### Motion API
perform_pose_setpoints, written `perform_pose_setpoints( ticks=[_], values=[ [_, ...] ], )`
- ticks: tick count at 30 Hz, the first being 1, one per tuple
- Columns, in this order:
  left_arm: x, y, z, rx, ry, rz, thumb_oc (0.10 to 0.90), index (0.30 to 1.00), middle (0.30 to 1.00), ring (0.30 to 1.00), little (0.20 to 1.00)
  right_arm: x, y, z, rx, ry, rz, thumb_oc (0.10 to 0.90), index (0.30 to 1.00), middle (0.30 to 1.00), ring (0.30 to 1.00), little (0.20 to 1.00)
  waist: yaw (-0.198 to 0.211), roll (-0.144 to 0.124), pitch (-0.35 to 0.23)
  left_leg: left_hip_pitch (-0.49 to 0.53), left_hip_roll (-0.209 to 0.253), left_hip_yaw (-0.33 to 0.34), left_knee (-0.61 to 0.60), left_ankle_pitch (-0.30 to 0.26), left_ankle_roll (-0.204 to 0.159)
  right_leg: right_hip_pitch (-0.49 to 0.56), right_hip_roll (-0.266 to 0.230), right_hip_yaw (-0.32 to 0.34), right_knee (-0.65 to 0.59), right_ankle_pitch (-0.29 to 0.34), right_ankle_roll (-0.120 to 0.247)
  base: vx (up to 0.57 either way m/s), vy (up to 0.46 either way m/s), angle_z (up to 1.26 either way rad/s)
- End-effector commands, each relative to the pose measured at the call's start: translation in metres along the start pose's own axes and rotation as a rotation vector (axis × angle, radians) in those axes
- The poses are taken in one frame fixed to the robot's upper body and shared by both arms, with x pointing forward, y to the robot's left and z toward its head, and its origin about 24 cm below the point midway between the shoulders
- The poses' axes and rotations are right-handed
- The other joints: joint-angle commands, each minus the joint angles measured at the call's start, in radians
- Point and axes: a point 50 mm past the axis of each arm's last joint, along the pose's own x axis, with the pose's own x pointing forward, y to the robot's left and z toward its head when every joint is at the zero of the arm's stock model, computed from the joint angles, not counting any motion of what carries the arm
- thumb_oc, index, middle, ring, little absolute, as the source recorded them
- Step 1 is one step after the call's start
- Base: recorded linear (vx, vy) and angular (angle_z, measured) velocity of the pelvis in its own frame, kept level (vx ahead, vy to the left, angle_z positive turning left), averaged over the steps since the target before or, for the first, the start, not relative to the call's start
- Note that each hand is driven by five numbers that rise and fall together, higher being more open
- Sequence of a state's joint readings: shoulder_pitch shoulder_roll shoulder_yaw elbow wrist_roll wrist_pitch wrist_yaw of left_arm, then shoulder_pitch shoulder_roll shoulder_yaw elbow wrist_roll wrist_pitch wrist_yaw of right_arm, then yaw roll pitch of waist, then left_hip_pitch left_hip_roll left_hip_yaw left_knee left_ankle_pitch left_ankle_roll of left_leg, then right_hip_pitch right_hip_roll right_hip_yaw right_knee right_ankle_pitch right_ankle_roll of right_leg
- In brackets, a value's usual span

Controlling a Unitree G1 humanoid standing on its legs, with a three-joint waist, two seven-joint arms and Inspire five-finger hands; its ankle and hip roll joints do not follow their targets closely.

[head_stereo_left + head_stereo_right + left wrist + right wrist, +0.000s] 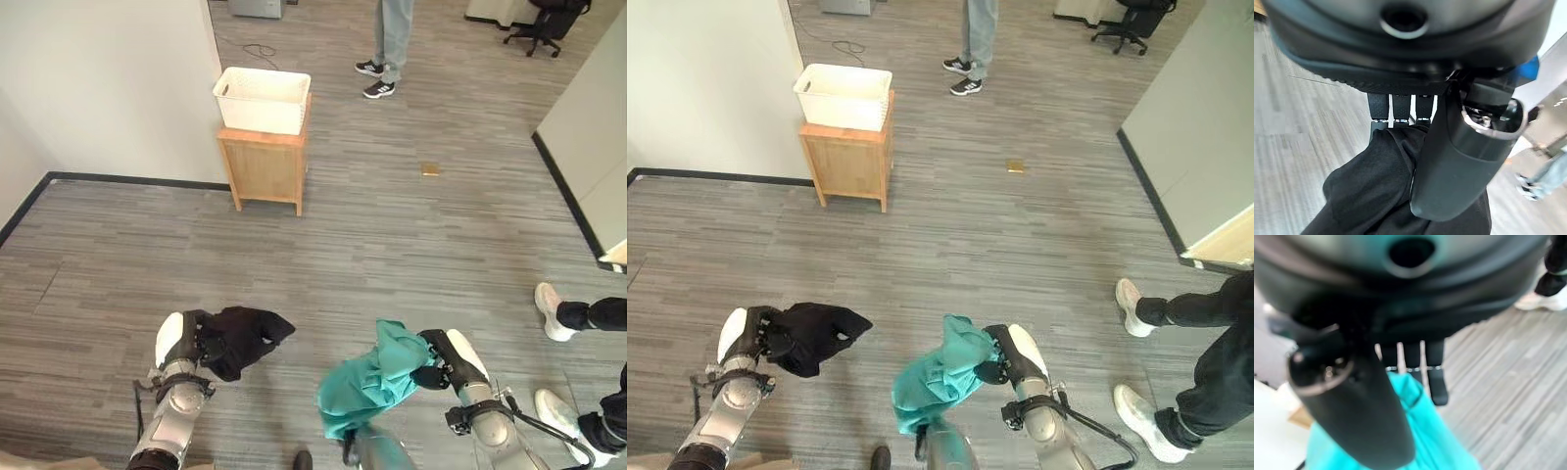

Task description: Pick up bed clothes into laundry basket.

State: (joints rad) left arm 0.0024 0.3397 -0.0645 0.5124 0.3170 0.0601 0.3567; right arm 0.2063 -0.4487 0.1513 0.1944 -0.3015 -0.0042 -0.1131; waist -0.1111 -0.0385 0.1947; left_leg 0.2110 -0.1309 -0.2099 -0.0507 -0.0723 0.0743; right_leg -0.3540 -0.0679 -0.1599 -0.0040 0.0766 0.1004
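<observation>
My left hand (pixel 179 343) is shut on a black garment (pixel 238 338), which hangs bunched above the floor at the lower left; the left wrist view shows the black cloth (pixel 1376 191) pinched between thumb and fingers. My right hand (pixel 453 360) is shut on a teal garment (pixel 367 384) that droops at the lower middle, and the teal cloth (pixel 1440 440) lies under the thumb in the right wrist view. The white laundry basket (pixel 263 99) stands on a small wooden cabinet (pixel 265 166) far ahead by the wall.
A person (pixel 389 44) stands beyond the cabinet. Another person's legs and white shoes (pixel 551 311) are at the right edge. A small brown object (pixel 430 169) lies on the grey floor. A partition wall (pixel 588 147) lines the right; an office chair (pixel 547 22) stands far back.
</observation>
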Motion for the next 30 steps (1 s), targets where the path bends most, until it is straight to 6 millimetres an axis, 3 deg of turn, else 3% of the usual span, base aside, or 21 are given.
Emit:
perform_pose_setpoints(
  ticks=[1,2,3,4,5,6,7,9,12,13,14,15,18,19,20,21,22,24,26,27,30],
  values=[
    [0.011,0.03,0.036,-0.004,-0.201,0.123,0.4,0.3,0.3,0.3,0.3,0.01,-0.049,0.025,-0.058,-0.152,-0.171,0.4,0.3,0.3,0.3,0.3,-0.02,0.003,-0.054,0.139,0.152,-0.08,0.118,0.001,-0.132,0.084,0.032,0.074,-0.009,0.175,0.065,0.76,-0.321,1.11],
    [0.008,0.025,0.033,-0.034,-0.189,0.096,0.4,0.3,0.3,0.3,0.3,0.01,-0.054,0.028,-0.068,-0.164,-0.174,0.4,0.3,0.3,0.3,0.3,-0.008,0.017,-0.047,0.059,0.152,-0.051,0.353,0.208,-0.179,0.145,0.031,0.085,0.009,0.152,0.031,0.54,-0.196,0.95],
    [0.008,0.025,0.033,-0.033,-0.189,0.096,0.4,0.3,0.3,0.3,0.3,0.01,-0.054,0.028,-0.067,-0.164,-0.173,0.4,0.3,0.3,0.3,0.3,-0.011,0.016,-0.051,0.053,0.15,-0.054,0.357,0.206,-0.178,0.143,0.029,0.084,0.008,0.151,0.033,0.53,-0.24,0.46],
    [0.006,0.025,0.031,-0.057,-0.183,0.095,0.4,0.3,0.3,0.3,0.3,0.011,-0.059,0.03,-0.071,-0.174,-0.195,0.4,0.3,0.3,0.3,0.3,0.012,0.001,-0.037,-0.039,0.119,-0.042,0.57,0.296,-0.198,0.193,0.022,0.099,0.007,0.12,0.005,0.37,-0.277,0.01],
    [0.003,0.024,0.03,-0.063,-0.183,0.087,0.4,0.3,0.3,0.3,0.3,0.011,-0.066,0.031,-0.071,-0.178,-0.221,0.4,0.3,0.3,0.3,0.3,0.039,-0.034,-0.014,-0.149,0.071,-0.022,0.754,0.315,-0.196,0.242,0.002,0.121,0.004,0.106,-0.019,0.53,-0.407,-0.22],
    [0.002,0.024,0.031,-0.065,-0.191,0.091,0.4,0.3,0.3,0.3,0.3,0.011,-0.072,0.034,-0.066,-0.19,-0.253,0.4,0.3,0.3,0.3,0.3,0.059,-0.047,-0.004,-0.25,0.065,0.031,0.874,0.266,-0.173,0.289,0.004,0.14,-0.008,0.075,-0.033,0.54,-0.414,-0.24],
    [0.002,0.024,0.034,-0.08,-0.198,0.09,0.4,0.3,0.3,0.3,0.3,0.012,-0.075,0.035,-0.074,-0.19,-0.268,0.4,0.3,0.3,0.3,0.3,0.082,-0.055,0.004,-0.342,0.063,0.078,0.898,0.221,-0.152,0.337,0.006,0.155,-0.011,0.04,-0.047,0.52,-0.286,-0.44],
    [0.001,0.019,0.039,-0.109,-0.208,0.069,0.4,0.3,0.3,0.3,0.3,0.012,-0.077,0.033,-0.078,-0.177,-0.275,0.4,0.3,0.3,0.3,0.3,0.121,-0.062,0.002,-0.464,0.068,0.162,0.819,0.179,-0.137,0.394,-0.009,0.167,-0.013,-0.005,-0.044,0.58,-0.139,-0.45],
    [0.0,0.018,0.042,-0.117,-0.222,0.058,0.4,0.3,0.3,0.3,0.3,0.013,-0.076,0.03,-0.09,-0.165,-0.268,0.4,0.3,0.3,0.3,0.3,0.169,-0.015,-0.023,-0.493,0.091,0.245,0.369,0.165,-0.109,0.475,0.026,0.183,-0.021,-0.075,-0.02,0.71,0.022,-0.45],
    [-0.001,0.019,0.042,-0.112,-0.226,0.057,0.4,0.3,0.3,0.3,0.3,0.013,-0.077,0.027,-0.119,-0.152,-0.265,0.4,0.3,0.3,0.3,0.3,0.194,-0.001,-0.03,-0.487,0.097,0.282,0.175,0.222,-0.119,0.525,0.03,0.191,-0.029,-0.11,-0.012,0.76,0.075,-0.43],
    [0.0,0.018,0.044,-0.12,-0.232,0.053,0.4,0.3,0.3,0.3,0.3,0.013,-0.077,0.024,-0.141,-0.138,-0.263,0.4,0.3,0.3,0.3,0.3,0.208,0.012,-0.036,-0.533,0.123,0.311,0.085,0.241,-0.13,0.577,0.028,0.195,-0.036,-0.139,-0.009,0.78,0.036,-0.48],
    [0.0,0.017,0.046,-0.128,-0.234,0.052,0.4,0.3,0.3,0.3,0.3,0.015,-0.077,0.023,-0.154,-0.13,-0.265,0.4,0.3,0.3,0.3,0.3,0.221,0.002,-0.038,-0.534,0.123,0.341,-0.003,0.265,-0.134,0.621,0.004,0.203,-0.045,-0.159,-0.005,0.73,0.016,-0.37],
    [0.0,0.017,0.042,-0.129,-0.218,0.042,0.4,0.3,0.3,0.3,0.3,0.02,-0.062,0.027,-0.153,-0.136,-0.216,0.4,0.3,0.3,0.3,0.3,0.265,0.015,-0.091,-0.507,0.108,0.295,-0.022,0.305,-0.123,0.684,-0.015,0.238,0.02,-0.202,0.013,0.7,0.045,-0.54],
    [-0.001,0.015,0.039,-0.117,-0.202,0.038,0.4,0.3,0.3,0.3,0.3,0.021,-0.059,0.028,-0.183,-0.139,-0.202,0.4,0.3,0.3,0.3,0.3,0.275,0.01,-0.102,-0.491,0.1,0.285,-0.009,0.328,-0.105,0.677,-0.027,0.246,0.094,-0.152,0.032,0.56,0.1,-0.74],
    [0.001,0.018,0.038,-0.115,-0.201,0.045,0.4,0.3,0.3,0.3,0.3,0.023,-0.053,0.028,-0.175,-0.136,-0.186,0.4,0.3,0.3,0.3,0.3,0.287,-0.01,-0.107,-0.463,0.08,0.282,-0.007,0.313,-0.087,0.641,-0.066,0.255,0.206,-0.086,0.065,0.59,0.227,-0.98],
    [0.003,0.023,0.037,-0.123,-0.188,0.063,0.4,0.3,0.3,0.3,0.3,0.027,-0.046,0.034,-0.168,-0.15,-0.163,0.4,0.3,0.3,0.3,0.3,0.281,0.009,-0.081,-0.369,0.091,0.277,-0.007,0.286,-0.052,0.522,-0.094,0.269,0.48,0.166,0.126,0.6,0.282,-1.14],
    [0.005,0.027,0.037,-0.117,-0.187,0.076,0.4,0.3,0.3,0.3,0.3,0.027,-0.044,0.039,-0.157,-0.165,-0.16,0.4,0.3,0.3,0.3,0.3,0.263,0.025,-0.064,-0.31,0.096,0.257,-0.023,0.266,-0.038,0.447,-0.082,0.271,0.619,0.178,0.103,0.53,0.28,-1.1],
    [0.01,0.037,0.038,-0.1,-0.19,0.117,0.4,0.3,0.3,0.3,0.3,0.03,-0.044,0.049,-0.124,-0.203,-0.163,0.4,0.3,0.3,0.3,0.3,0.239,0.037,-0.038,-0.236,0.111,0.24,-0.031,0.227,-0.031,0.324,-0.112,0.186,0.745,0.096,0.067,0.42,0.109,-0.32],
    [0.011,0.04,0.04,-0.096,-0.196,0.129,0.4,0.3,0.3,0.3,0.3,0.029,-0.045,0.051,-0.117,-0.214,-0.164,0.4,0.3,0.3,0.3,0.3,0.226,0.039,-0.033,-0.219,0.119,0.225,-0.034,0.221,-0.036,0.296,-0.124,0.136,0.707,0.073,0.059,0.36,-0.037,0.48],
    [0.015,0.048,0.044,-0.078,-0.21,0.162,0.4,0.3,0.3,0.3,0.3,0.029,-0.051,0.057,-0.112,-0.243,-0.174,0.4,0.3,0.3,0.3,0.3,0.206,0.013,-0.019,-0.185,0.107,0.199,-0.035,0.192,-0.048,0.257,-0.128,0.08,0.591,0.019,0.058,0.48,-0.191,0.6],
    [0.018,0.051,0.043,-0.061,-0.205,0.181,0.4,0.3,0.3,0.3,0.3,0.029,-0.061,0.065,-0.125,-0.28,-0.196,0.4,0.3,0.3,0.3,0.3,0.177,-0.012,-0.019,-0.145,0.093,0.129,-0.037,0.152,-0.065,0.239,-0.046,0.077,0.332,-0.034,0.046,0.39,-0.19,0.96]
  ],
)
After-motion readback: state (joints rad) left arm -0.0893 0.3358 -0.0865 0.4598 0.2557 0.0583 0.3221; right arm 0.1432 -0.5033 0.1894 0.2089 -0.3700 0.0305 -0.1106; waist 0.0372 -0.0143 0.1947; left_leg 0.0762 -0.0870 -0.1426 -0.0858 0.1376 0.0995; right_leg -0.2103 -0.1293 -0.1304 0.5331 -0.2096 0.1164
